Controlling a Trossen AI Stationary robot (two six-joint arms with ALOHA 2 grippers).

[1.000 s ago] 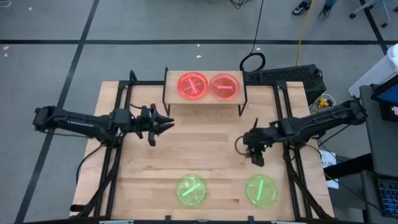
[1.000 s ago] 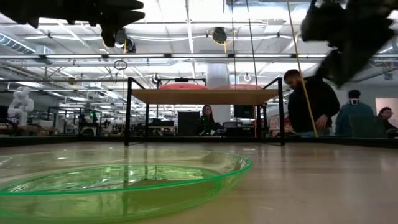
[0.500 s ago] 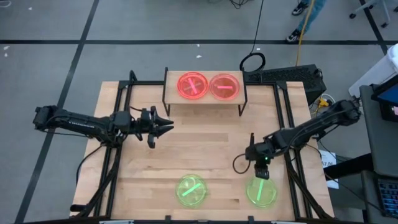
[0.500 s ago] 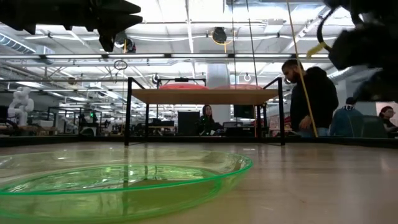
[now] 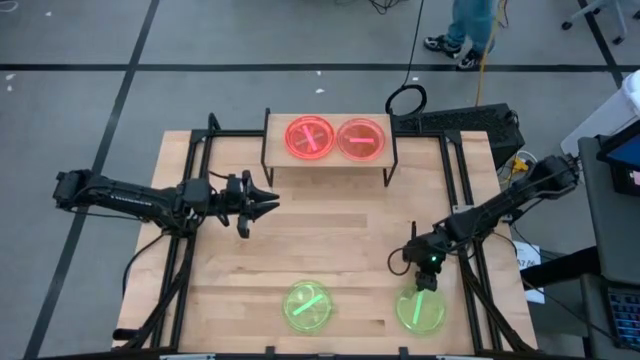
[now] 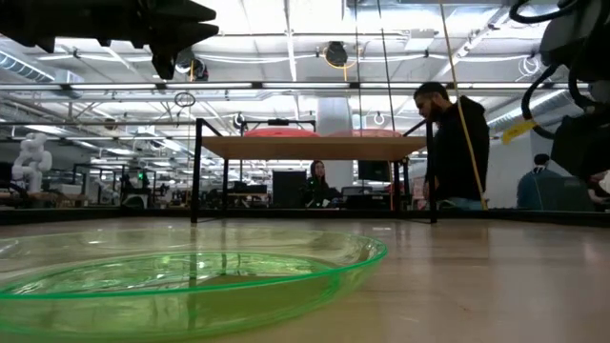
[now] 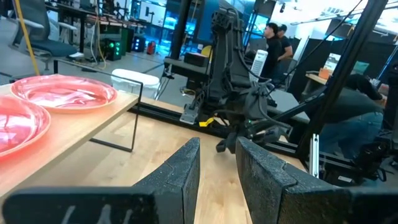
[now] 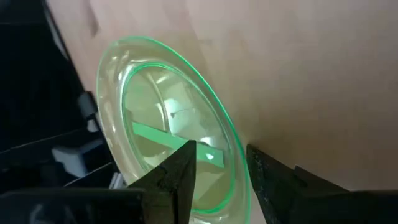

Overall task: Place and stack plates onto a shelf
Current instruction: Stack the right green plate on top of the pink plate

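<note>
Plates: four, round, translucent plastic. Two pink plates sit side by side on the shelf; each bears a stick-like mark. Two green plates lie at the table's near edge, the left one and the right one, well apart.
Shelf: light-wood board on thin black legs, at the table's far edge.
Right gripper: above the far rim of the right green plate; fingers parted, straddling that rim, nothing grasped.
Left gripper: waits over the table's left side, fingers slightly apart, empty.
Surface: pale wooden tabletop on a black frame.
Room: grey floor; a person stands beyond the shelf.
Low view only: a green plate close up, shelf seen edge-on.
</note>
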